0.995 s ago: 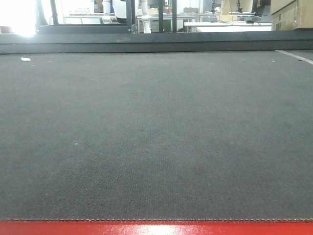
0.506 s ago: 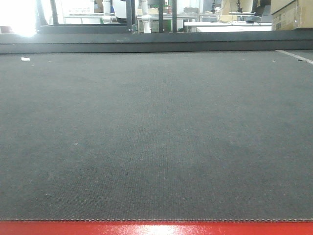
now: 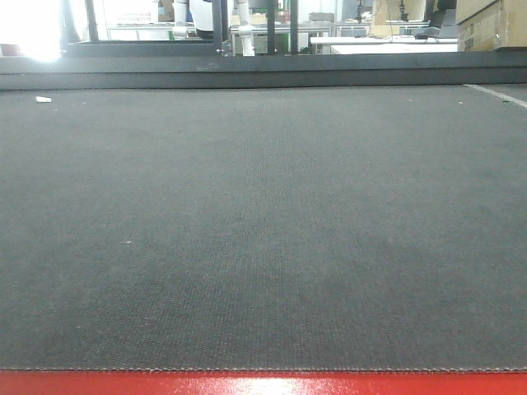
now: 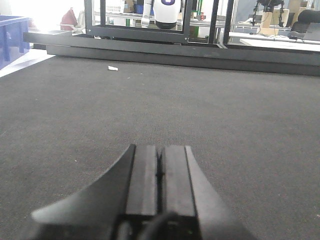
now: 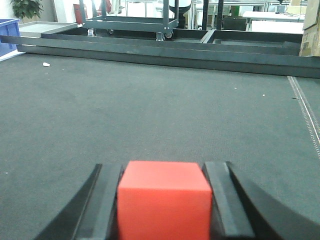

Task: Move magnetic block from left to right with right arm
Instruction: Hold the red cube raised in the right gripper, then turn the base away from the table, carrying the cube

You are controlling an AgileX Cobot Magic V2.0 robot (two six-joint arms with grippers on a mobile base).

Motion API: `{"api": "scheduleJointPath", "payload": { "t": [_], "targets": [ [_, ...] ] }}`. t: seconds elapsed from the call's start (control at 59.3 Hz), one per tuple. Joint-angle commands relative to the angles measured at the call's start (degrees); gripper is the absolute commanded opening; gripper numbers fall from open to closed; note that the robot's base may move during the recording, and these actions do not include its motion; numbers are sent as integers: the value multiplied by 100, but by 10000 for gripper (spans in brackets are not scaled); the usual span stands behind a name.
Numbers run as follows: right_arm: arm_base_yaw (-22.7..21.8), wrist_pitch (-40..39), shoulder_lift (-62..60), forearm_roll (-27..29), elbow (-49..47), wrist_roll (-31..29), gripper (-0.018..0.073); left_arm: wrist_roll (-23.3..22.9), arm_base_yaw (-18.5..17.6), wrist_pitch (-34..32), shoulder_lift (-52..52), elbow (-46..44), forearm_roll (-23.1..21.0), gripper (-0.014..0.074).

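The right wrist view shows the magnetic block (image 5: pixel 164 202) held between the two dark fingers of the right claw (image 5: pixel 164 167), which is closed against the block's left and right sides. The block is a cube, so no side is longer than another. One flat face is turned squarely toward the camera, the top face tilts away above it, and its upright edges run parallel to the fingers. It is plain bright red, matte and smooth, with sharp corners and no markings. It hangs above the surface.

The left wrist view shows the left claw (image 4: pixel 159 150) with its two fingers pressed together and nothing between them, well above the dark grey mat (image 3: pixel 263 206).

The front view shows only the woven mat, with a red strip (image 3: pixel 263 383) along its near edge and a dark rail (image 3: pixel 263 74) at the far edge. A small white scrap (image 3: pixel 43 99) lies far left.
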Motion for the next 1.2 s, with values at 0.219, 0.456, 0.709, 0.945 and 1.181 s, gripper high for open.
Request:
{"api": "scheduleJointPath", "payload": {
  "t": [0.219,0.456,0.709,0.945,1.181],
  "targets": [
    [-31,-541,95,-81,-146,-42,216,-38,8,-520,-84,58,0,-116],
    [-31,-541,95,-81,-146,-42,216,-38,-3,-520,-84,58,0,-116],
    [-20,-541,95,-81,-146,-42,216,-38,-3,-520,-84,58,0,-116],
    [-20,-541,95,-81,-146,-42,216,-38,-3,-520,-84,58,0,-116],
    [-20,-541,95,-81,-146,-42,216,-38,-3,-520,-84,58,0,-116]
  ]
}}
